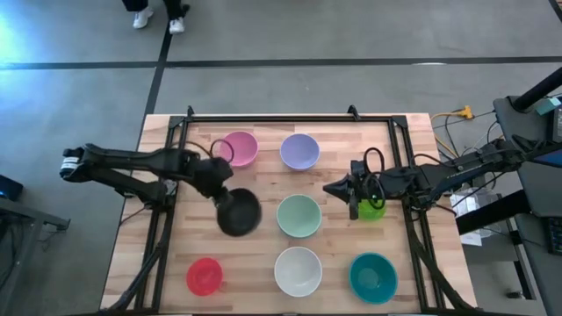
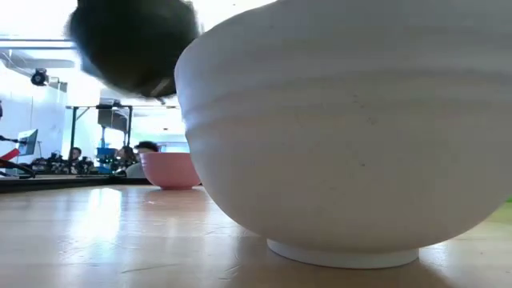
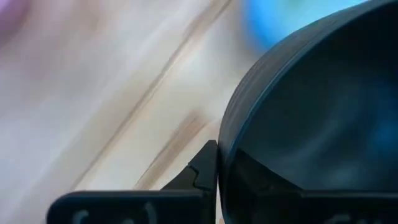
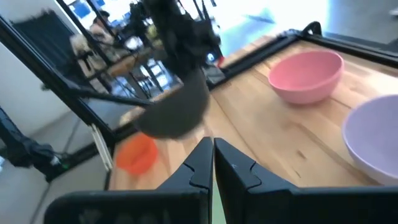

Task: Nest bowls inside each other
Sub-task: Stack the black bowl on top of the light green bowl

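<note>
My left gripper [image 1: 219, 189] is shut on the black bowl [image 1: 239, 212], which shows raised in the low view [image 2: 132, 44] and in the right wrist view [image 4: 177, 112]. A blue blur [image 3: 273, 22] shows past the black bowl's rim; no blue bowl shows in the high view. Resting on their bases are the pink [image 1: 237, 147], lavender [image 1: 299, 151], mint green [image 1: 299, 216], red [image 1: 205, 276], white [image 1: 298, 270] and teal [image 1: 373, 276] bowls. My right gripper [image 1: 332, 187] hovers shut right of the mint bowl, with the lime green bowl [image 1: 372, 210] under its wrist. My left gripper holds the black bowl by its rim [image 3: 227, 137], on the side toward the table's left. One finger [image 3: 205, 171] lies outside the wall and the other is hidden inside the bowl. The bowl hangs lifted clear of the table, tilted.
A dark metal frame [image 1: 290, 117] runs around the wooden table top. Cables and equipment [image 1: 465, 175] lie off the right edge. People [image 2: 144, 152] are in the room beyond the far edge. Bare wood [image 1: 255, 263] lies between the red and white bowls.
</note>
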{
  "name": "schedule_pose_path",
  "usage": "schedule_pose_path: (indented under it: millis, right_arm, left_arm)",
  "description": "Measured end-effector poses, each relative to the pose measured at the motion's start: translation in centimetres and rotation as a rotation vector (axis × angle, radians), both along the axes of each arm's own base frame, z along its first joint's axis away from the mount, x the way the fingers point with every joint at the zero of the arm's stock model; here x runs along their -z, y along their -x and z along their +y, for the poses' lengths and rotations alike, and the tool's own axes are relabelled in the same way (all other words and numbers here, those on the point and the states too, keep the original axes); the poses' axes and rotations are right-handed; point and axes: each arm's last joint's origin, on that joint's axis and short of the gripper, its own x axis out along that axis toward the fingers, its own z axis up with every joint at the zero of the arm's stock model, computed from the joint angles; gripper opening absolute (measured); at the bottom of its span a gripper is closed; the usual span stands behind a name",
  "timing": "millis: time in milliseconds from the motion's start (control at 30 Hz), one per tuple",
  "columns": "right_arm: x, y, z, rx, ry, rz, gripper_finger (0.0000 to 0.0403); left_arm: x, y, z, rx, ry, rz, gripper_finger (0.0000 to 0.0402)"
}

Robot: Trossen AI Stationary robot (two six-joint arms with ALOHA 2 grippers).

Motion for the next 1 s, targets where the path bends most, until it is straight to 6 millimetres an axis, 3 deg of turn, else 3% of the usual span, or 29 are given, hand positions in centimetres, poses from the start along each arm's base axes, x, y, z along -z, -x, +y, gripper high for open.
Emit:
schedule_pose_path:
  millis: [167, 267, 467, 633, 900, 1000]
  right_arm:
    - [0.5, 0.6, -0.2, -0.001, 0.02, 0.07, 0.0008]
    - [0.0, 1.3, -0.4, -0.005, 0.028, 0.06, 0.0008]
    - [-1.2, 3.5, -1.0, -0.02, 0.077, 0.018, 0.0009]
    - [-1.7, 6.0, -1.7, -0.031, 0.102, 0.032, 0.0008]
    - [-1.8, 8.5, -2.2, -0.137, 0.149, 0.064, 0.0009]
    - [-1.4, 8.7, -2.3, -0.142, 0.164, 0.095, 0.0009]
  left_arm:
    - [-5.0, -3.5, 0.0, 0.045, -0.036, -0.378, 0.0001]
    - [-6.5, -5.6, 0.3, 0.067, -0.007, -0.475, 0.0]
    - [-5.8, -11.2, 1.0, 0.148, 0.149, -0.355, 0.0]
    - [-4.8, -15.7, 1.4, 0.211, 0.152, -0.207, 0.0]
    - [-4.1, -19.7, 2.1, 0.21, 0.037, 0.033, 0.0]
    - [-2.9, -21.0, 2.5, 0.199, 0.04, 0.106, 0.0]
